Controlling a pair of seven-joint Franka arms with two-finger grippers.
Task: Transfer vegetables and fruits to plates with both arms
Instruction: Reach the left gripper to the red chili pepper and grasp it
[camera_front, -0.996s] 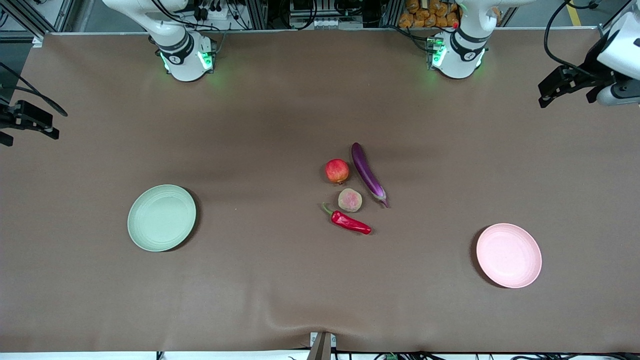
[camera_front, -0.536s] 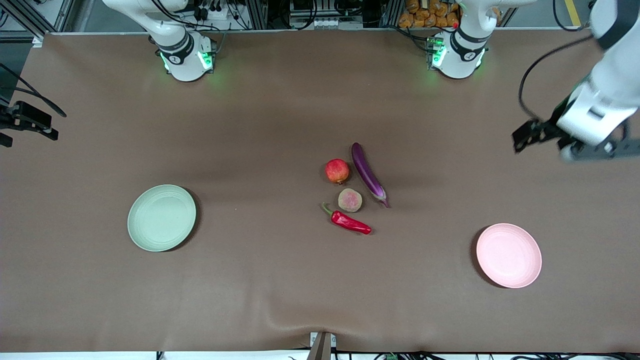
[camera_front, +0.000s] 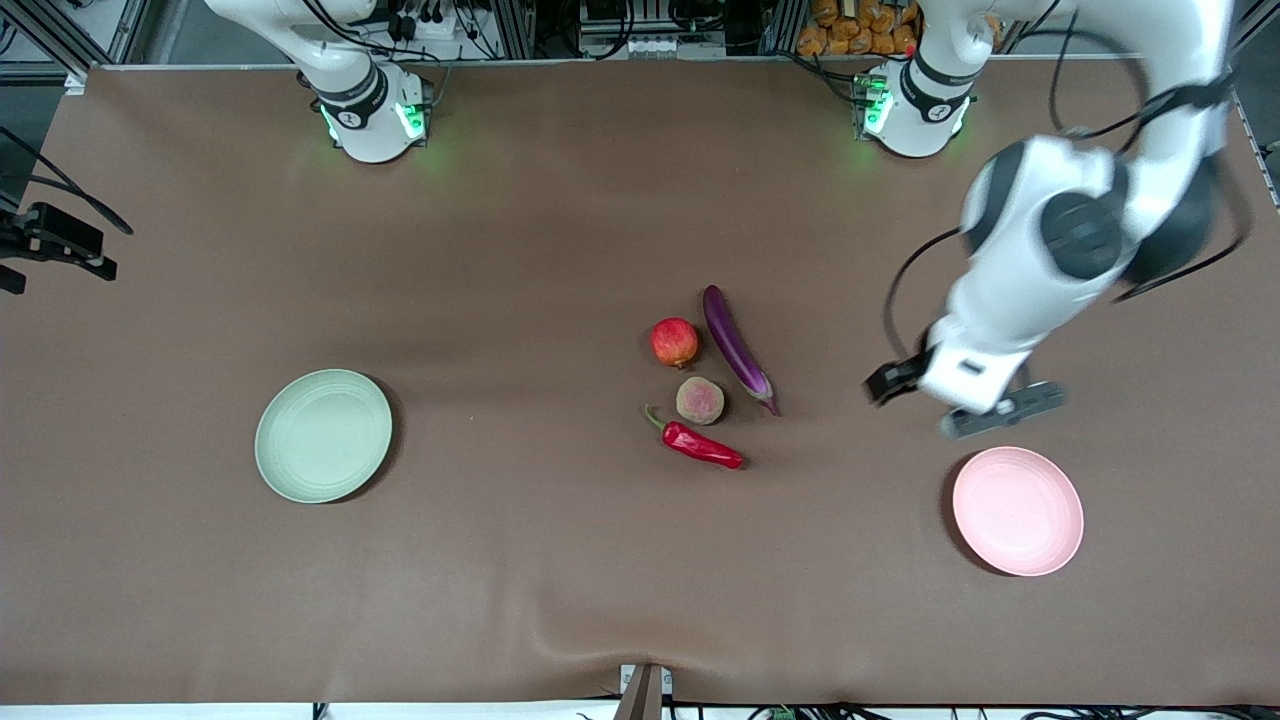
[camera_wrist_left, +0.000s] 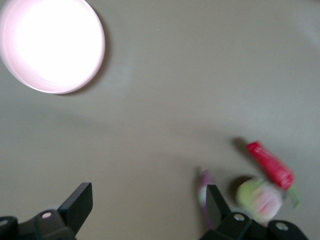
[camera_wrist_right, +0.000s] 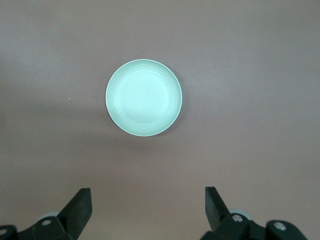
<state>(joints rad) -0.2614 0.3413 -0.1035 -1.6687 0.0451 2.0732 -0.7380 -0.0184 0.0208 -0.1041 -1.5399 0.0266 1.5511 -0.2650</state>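
Left arm swinging in from right edge of front view toward middle; left gripper (camera_front: 960, 400) now hanging over bare table between eggplant (camera_front: 737, 348) and pink plate (camera_front: 1018, 511), fingers spread wide, holding nothing. Right gripper (camera_wrist_right: 147, 210) waiting high over green plate (camera_front: 323, 435), fingers apart, empty. Pomegranate (camera_front: 674, 342), peach (camera_front: 700, 400), chili (camera_front: 697, 444) and eggplant sitting close together in middle of frame. Green plate lower left, pink plate lower right, both bare.

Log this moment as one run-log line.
left pincer open, over table between eggplant and pink plate | right pincer open, waiting | both plates empty
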